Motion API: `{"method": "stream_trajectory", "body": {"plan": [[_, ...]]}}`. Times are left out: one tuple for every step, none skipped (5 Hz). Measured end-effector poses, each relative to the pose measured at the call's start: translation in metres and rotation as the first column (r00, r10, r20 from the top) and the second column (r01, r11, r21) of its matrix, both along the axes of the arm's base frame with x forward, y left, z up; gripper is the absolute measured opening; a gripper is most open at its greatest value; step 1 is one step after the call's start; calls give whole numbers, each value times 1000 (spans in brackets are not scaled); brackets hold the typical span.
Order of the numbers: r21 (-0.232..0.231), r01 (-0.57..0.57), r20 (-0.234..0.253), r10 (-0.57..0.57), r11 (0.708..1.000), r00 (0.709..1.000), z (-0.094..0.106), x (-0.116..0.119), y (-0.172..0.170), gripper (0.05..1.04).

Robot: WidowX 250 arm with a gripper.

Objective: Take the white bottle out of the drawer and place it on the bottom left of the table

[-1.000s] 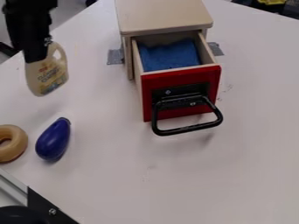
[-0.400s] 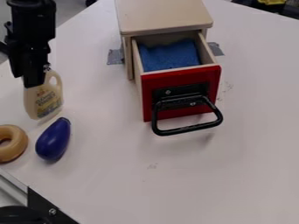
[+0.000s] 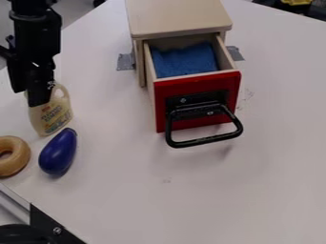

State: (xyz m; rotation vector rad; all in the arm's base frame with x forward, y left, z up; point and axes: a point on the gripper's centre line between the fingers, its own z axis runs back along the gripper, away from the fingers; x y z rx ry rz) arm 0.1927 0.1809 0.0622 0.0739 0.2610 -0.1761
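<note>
Black gripper (image 3: 38,100) at the top of a smooth bottle (image 3: 51,116) (rounded loop handle)

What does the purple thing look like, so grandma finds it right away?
Find the open red drawer. Look left in the picture, just below the cream bottle: the purple toy eggplant lies there, fat at one end. Unlike the tan ring beside it, it's dark and has no hole.

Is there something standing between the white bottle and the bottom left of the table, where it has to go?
Yes. In the camera view, the blue-purple eggplant lies just below the white bottle, and the tan ring lies to the eggplant's left, by the view's edge.
</note>
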Motion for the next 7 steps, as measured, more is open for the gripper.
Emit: {"method": "stream_trajectory", "body": {"plan": [[-26,-20,-23,19,999,1000,2,-3,-4,1008],[-9,-25,17,26,1000,1000,24,-1,-5,1000],[-9,-17,45,18,1000,999,38,-1,-10,999],[2,-1,67,1,1000,998,48,-2,-13,1000],[0,0,81,0,1000,997,50,-1,-13,999],[8,8,100,-9,1000,995,50,-4,-13,1000],[7,25,145,-26,1000,989,57,-8,-15,999]]}}
